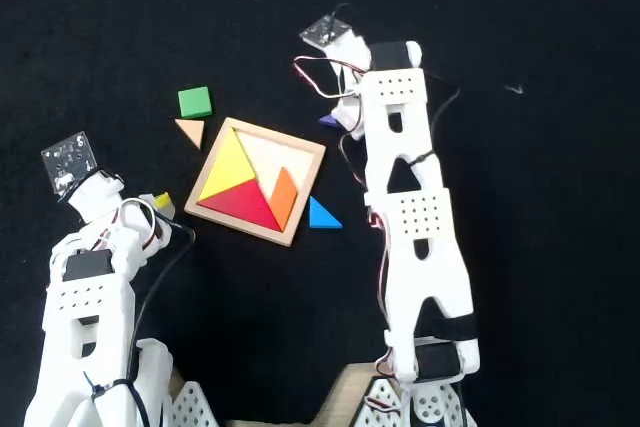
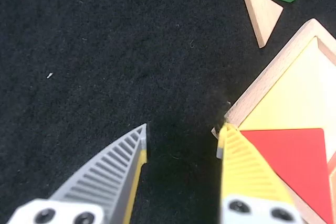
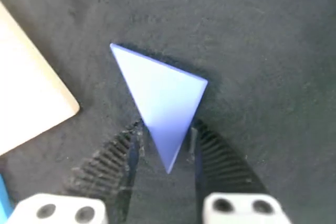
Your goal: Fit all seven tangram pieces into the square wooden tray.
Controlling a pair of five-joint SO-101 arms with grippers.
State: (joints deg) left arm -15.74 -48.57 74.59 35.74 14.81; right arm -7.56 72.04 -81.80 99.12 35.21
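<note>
The square wooden tray (image 1: 311, 153) lies mid-table and holds a yellow triangle (image 1: 228, 169), a red triangle (image 1: 243, 206) and an orange piece (image 1: 285, 195). A green square (image 1: 195, 102) and a tan triangle (image 1: 190, 131) lie off its far-left side, and a blue triangle (image 1: 322, 214) lies at its near-right side. My right gripper (image 3: 165, 129) is past the tray's far-right corner, its fingers opening on both sides of a purple triangle (image 3: 161, 95). My left gripper (image 2: 184, 135) stands open over bare cloth beside the tray's left corner (image 2: 233, 113).
Black cloth covers the whole table. The right arm (image 1: 410, 217) stretches along the tray's right side, close to the blue triangle. Wide bare cloth lies to the far right and far left.
</note>
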